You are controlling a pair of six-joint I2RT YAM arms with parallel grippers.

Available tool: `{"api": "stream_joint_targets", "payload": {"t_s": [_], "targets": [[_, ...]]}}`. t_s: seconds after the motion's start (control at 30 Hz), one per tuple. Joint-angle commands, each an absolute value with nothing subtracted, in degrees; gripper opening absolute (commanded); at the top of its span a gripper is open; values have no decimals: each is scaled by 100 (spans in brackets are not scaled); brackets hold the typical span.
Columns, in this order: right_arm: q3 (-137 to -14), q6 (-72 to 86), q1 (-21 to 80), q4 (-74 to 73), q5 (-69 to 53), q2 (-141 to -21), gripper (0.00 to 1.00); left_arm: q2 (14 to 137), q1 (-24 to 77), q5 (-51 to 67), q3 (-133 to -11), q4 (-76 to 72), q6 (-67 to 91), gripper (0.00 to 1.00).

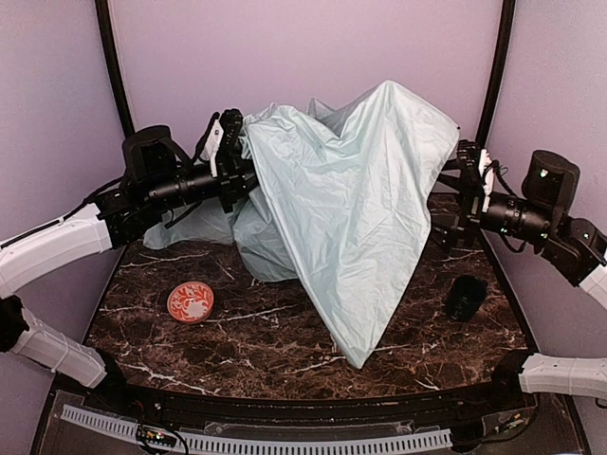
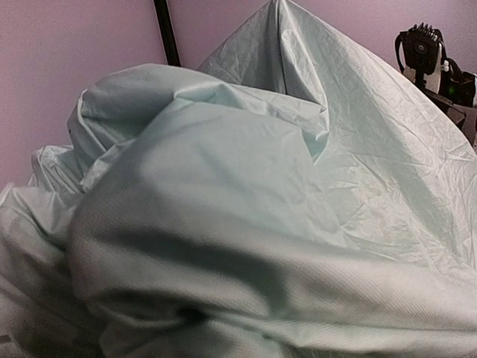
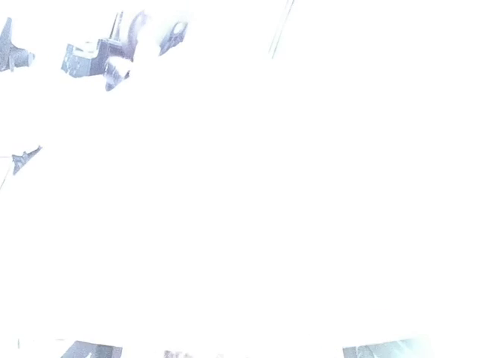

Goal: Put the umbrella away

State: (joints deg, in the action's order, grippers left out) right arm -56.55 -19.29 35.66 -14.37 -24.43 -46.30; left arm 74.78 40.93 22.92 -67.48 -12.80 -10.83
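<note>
The umbrella point(image 1: 356, 199) hangs as a big pale mint-green sheet across the middle, raised between both arms, its lowest tip on the table near the front. Its shaft and handle are hidden. My left gripper point(image 1: 235, 156) is up at the sheet's left edge, where the fabric bunches around it. In the left wrist view the umbrella fabric point(image 2: 246, 224) fills the picture and covers the fingers. My right gripper point(image 1: 453, 182) stands at the sheet's right edge. The right wrist view is washed out white, with only pale fingertips point(image 3: 93, 349) showing far apart at the bottom edge and some grey-blue shapes at the upper left.
A small red-orange dish point(image 1: 191, 301) lies front left on the dark marble table point(image 1: 266, 351). A dark cup point(image 1: 467, 297) stands at the right, below the right arm. Black posts and purple walls close the back and sides.
</note>
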Motion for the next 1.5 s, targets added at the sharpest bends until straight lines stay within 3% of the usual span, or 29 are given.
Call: {"api": "stream_joint_targets", "payload": {"t_s": [0.0,0.3,0.6,0.77,0.87,0.97,1.03,1.17,1.27,1.37,1.47], "targets": [[-6266,-2280,3533,-2039,-2319,-4765,100,7148,4127,3064,-6479,-1606,-1272,0],[-7084,-1551,3701,-1250,-3110,-6221,98,7634,4252,3825,-6479,-1916,-793,0],[-7789,-2410,4831,-1682,-3312,-7928,98,8667,4746,4583,-6661,-3139,-134,0],[-7497,-2138,4863,-1362,-3328,-8271,91,8756,4741,4316,-6454,-3457,-196,0],[-7173,-1846,4860,-950,-3048,-8329,74,8943,4717,4364,-6446,-3714,69,1],[-6985,-1569,4843,-701,-2372,-8275,50,9278,4567,4435,-6519,-3879,652,20],[-6818,-1435,4806,-545,-1779,-8186,44,9485,4397,4338,-6507,-3881,1085,34],[-6645,-1156,4686,-618,-974,-8227,47,9737,4077,3299,-6439,-3191,1474,53],[-6787,-812,4554,-980,-745,-8611,47,9809,4061,1796,-6574,-1944,1122,65],[-7094,-454,4432,-1424,-615,-9170,48,9827,4035,929,-6583,-1224,1078,73],[-7506,-123,4317,-1853,-357,-9612,55,9665,4013,462,-6441,-1045,1111,79]]}}
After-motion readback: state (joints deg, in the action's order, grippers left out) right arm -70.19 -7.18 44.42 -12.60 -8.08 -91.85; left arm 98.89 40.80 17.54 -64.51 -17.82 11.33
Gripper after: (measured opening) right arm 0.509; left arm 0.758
